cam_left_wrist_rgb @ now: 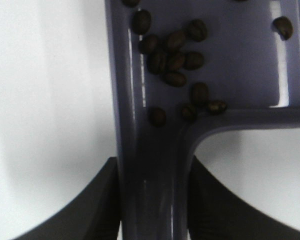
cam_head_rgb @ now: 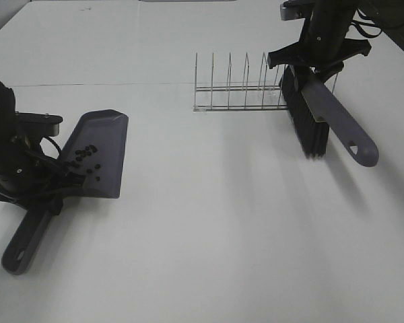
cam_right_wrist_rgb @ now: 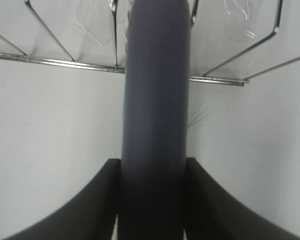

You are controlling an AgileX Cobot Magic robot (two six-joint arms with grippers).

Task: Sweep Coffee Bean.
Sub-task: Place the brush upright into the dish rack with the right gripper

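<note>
The grey-purple dustpan point(cam_head_rgb: 97, 151) lies on the white table at the left. Several dark coffee beans point(cam_head_rgb: 86, 158) sit inside it, near the handle end; they also show in the left wrist view point(cam_left_wrist_rgb: 175, 55). My left gripper point(cam_head_rgb: 54, 190) is shut on the dustpan's handle point(cam_left_wrist_rgb: 152, 190). My right gripper point(cam_head_rgb: 318, 59) is shut on the grey-purple brush point(cam_head_rgb: 337, 118), held at the right end of the wire rack, black bristles point(cam_head_rgb: 304, 121) pointing down and its handle end point(cam_head_rgb: 360, 149) towards the front. The brush handle point(cam_right_wrist_rgb: 155, 125) fills the right wrist view.
A wire dish rack point(cam_head_rgb: 239, 91) stands at the back centre-right, just left of the brush; it also shows in the right wrist view point(cam_right_wrist_rgb: 55, 60). The white table point(cam_head_rgb: 215, 229) stretches between the two arms.
</note>
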